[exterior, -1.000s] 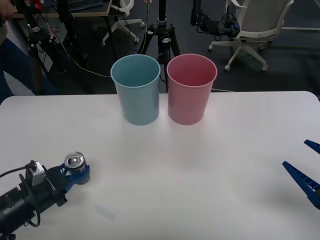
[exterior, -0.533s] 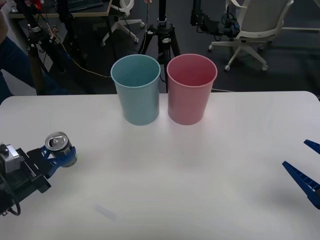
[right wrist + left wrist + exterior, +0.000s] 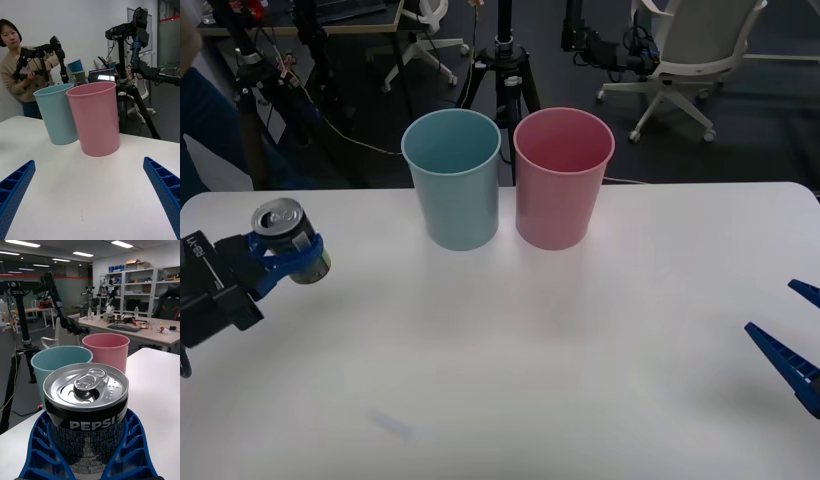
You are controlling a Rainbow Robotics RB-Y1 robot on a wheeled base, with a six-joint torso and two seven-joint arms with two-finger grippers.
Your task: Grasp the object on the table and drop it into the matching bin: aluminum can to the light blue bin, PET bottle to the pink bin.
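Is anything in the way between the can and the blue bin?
Nothing visible is. The left tool is shut on the can at the table's left side, and only bare tabletop lies between it and the light blue bin. The pink bin stands on the blue one's far side, off that path.

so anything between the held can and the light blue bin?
No. In the front view, bare white table lies between the can, held by the left tool, and the light blue bin.
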